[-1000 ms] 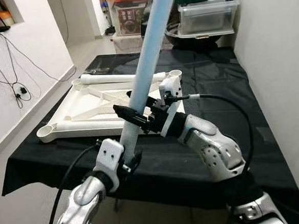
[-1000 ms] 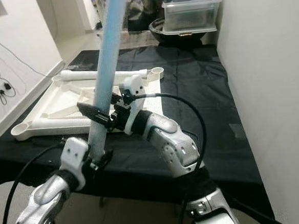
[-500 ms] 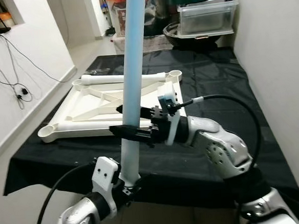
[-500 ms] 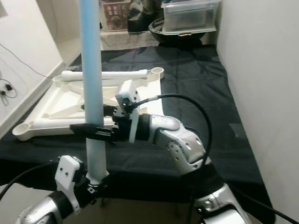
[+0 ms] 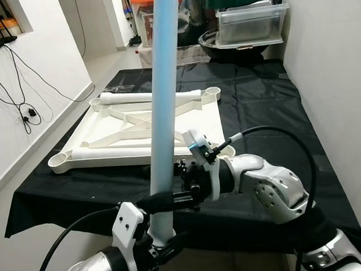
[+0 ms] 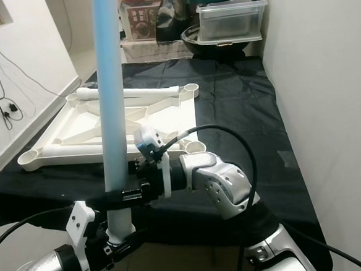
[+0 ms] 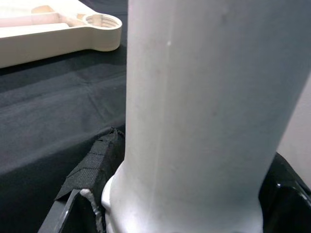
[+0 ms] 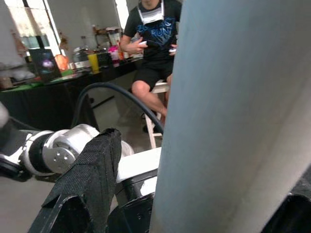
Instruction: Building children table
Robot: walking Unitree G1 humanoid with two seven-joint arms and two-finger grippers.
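Observation:
A long light-blue table leg (image 5: 164, 81) stands upright in front of me, its whitish lower end (image 7: 194, 121) held low down. My left gripper (image 5: 162, 235) is shut on that lower end; one taped finger (image 7: 92, 165) presses against it. Just above, my right gripper (image 5: 166, 201) is loosely open around the same leg, with a padded finger (image 8: 92, 170) beside the tube (image 8: 243, 121). Behind the leg, the white table top (image 5: 105, 125) lies upside down on the black cloth, with round sockets (image 5: 212, 91) at its corners. Another white leg (image 5: 147, 96) lies along its far edge.
The black-clothed table (image 5: 259, 105) runs along a white wall on the right. Clear plastic boxes (image 5: 250, 22) are stacked behind it. Cables (image 5: 16, 91) hang on the left wall. A person (image 8: 155, 43) sits on a stool across the room.
The blue leg swung from leaning right to upright. My right gripper slid down the leg and nearer to me; the left arm dropped lower with the leg's end.

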